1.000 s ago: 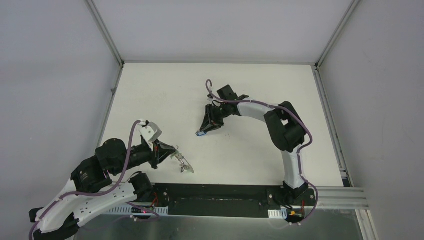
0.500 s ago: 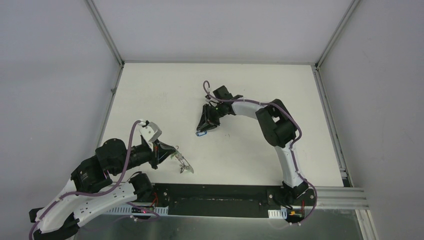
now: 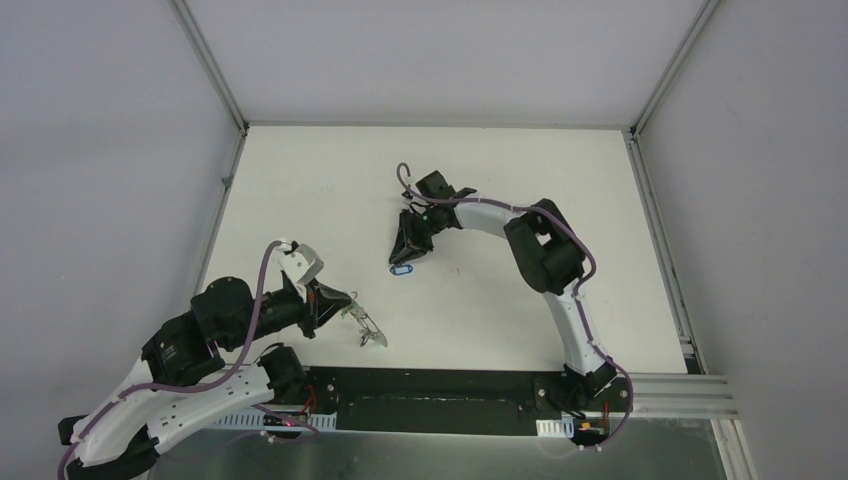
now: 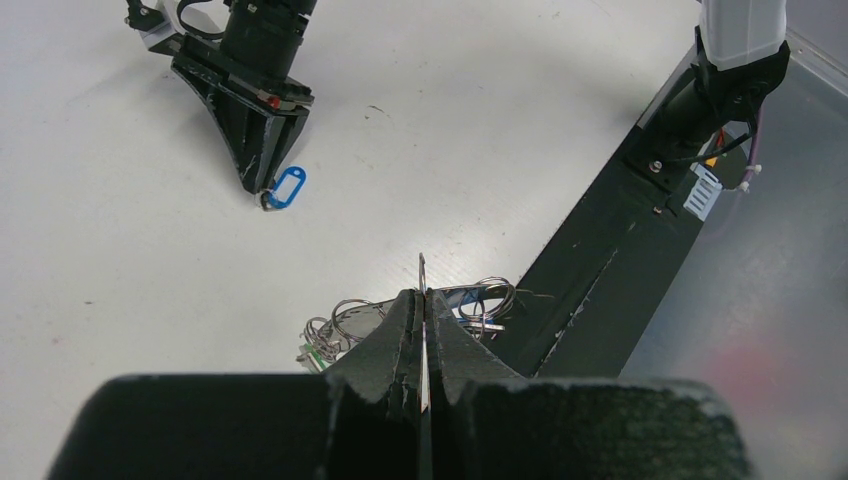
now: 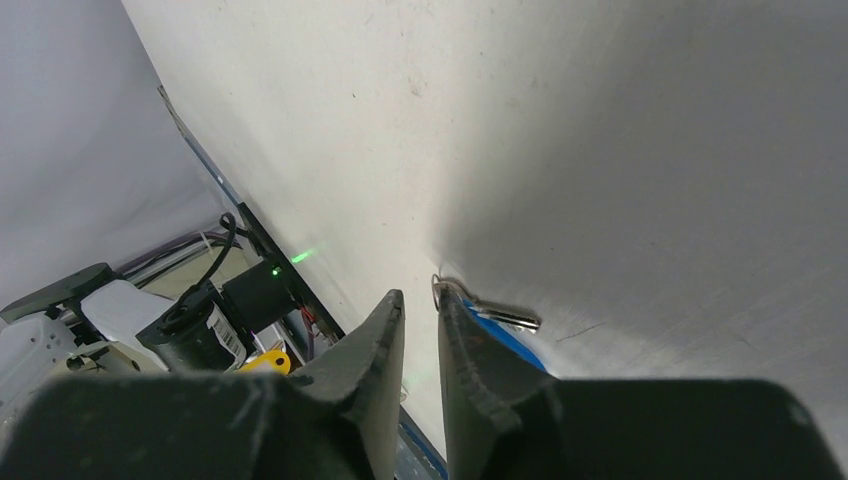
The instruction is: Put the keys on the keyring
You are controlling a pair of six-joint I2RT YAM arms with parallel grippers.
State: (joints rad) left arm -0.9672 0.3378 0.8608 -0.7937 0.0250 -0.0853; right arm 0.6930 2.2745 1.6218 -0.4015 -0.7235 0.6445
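My left gripper is shut on the keyring, well above the near left of the table. In the left wrist view the keyring shows as a thin metal strip pinched edge-on between the closed jaws of my left gripper. Small split rings and keys hang on both sides of it. A loose key with a blue tag lies on the table mid-field. My right gripper points down right at it. In the right wrist view my right gripper has a narrow empty gap, with the blue key just outside the right finger.
A black base rail runs along the near edge, close to the keyring. Metal frame posts and grey walls bound the white table. A yellow tag peeks out behind my right gripper's left finger.
My right arm has swung left and its jaws have narrowed. The blue key has stayed in place. The left arm and keyring have not moved.
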